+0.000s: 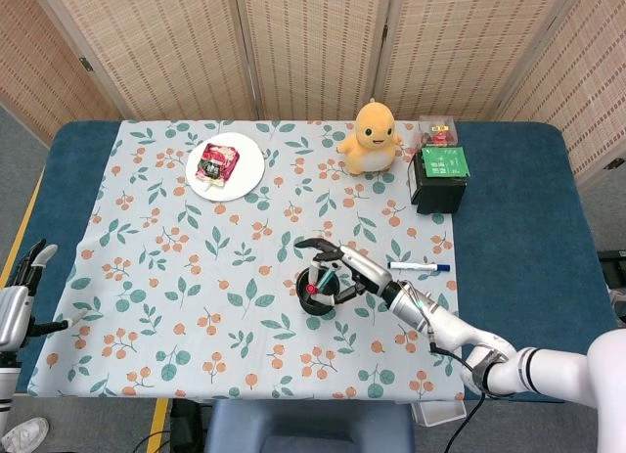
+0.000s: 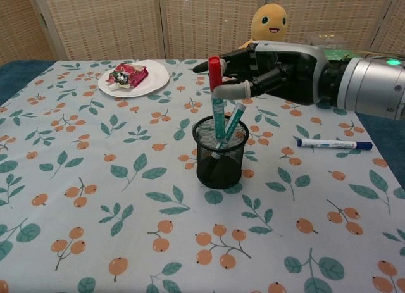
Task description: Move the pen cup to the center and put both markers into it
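Right hand (image 2: 272, 68) pinching; left hand (image 1: 18, 306) open.

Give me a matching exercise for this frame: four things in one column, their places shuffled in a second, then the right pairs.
Things:
1. red-capped marker
2. blue-capped pen
3. snack packet
4. plush toy

Places:
A. on the white plate
B. lying on the cloth, right of the cup
C. behind the right hand
D. held upright, tip in the cup

Pairs: 1-D, 2-B, 3-A, 4-C

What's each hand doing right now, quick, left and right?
Left hand: open, holding nothing, over the table's left edge.
Right hand: fingers pinch the red-capped marker, its lower end inside the pen cup.
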